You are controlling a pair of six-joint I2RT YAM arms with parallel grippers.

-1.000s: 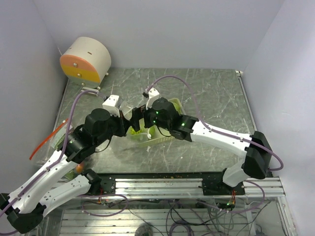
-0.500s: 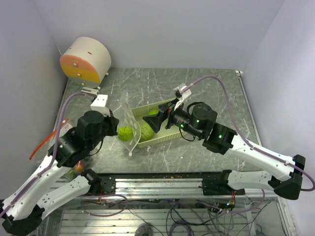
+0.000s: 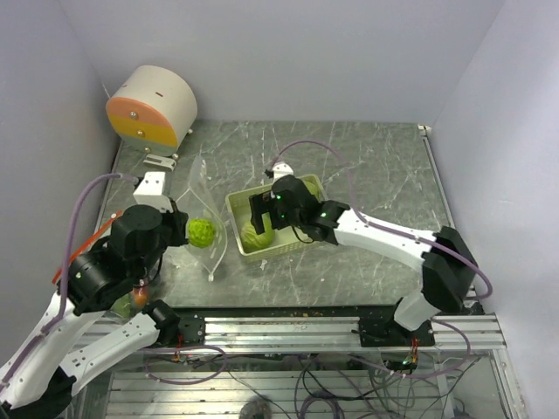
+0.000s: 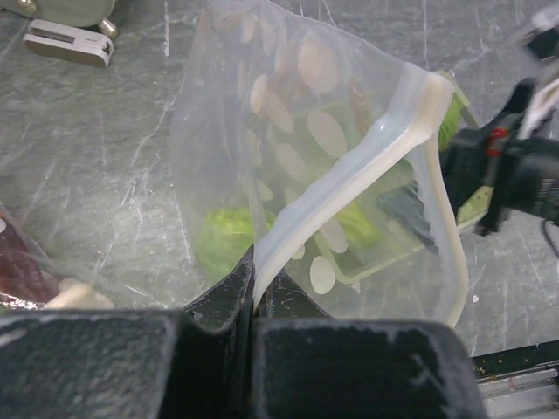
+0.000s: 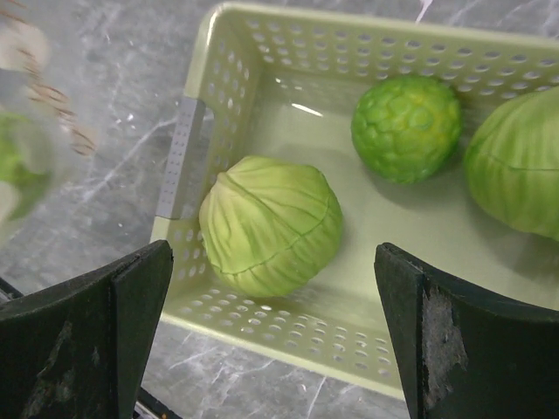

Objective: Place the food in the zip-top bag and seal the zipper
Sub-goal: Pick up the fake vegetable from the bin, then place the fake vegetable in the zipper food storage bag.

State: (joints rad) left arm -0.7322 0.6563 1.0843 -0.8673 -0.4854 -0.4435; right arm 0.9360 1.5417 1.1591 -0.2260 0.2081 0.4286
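Cabbage (image 5: 271,225) is sitting in basket's (image 5: 196,131) near-left corner, directly under our R end effector (image 5: 279,340), which we're holding wide open, empty. L end effector (image 4: 255,301) is pinching bag (image 4: 332,148) rim, mouth just left of basket.

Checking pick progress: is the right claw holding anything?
No, the right claw hangs open and empty above the cabbage lying in the basket.

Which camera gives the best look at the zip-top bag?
Left wrist: the zip-top bag fills the frame, its thick rim pinched in the shut left gripper. Top external shows it small, held beside the basket, a bumpy green ball inside. Right wrist catches only a blurred sliver at its left edge.
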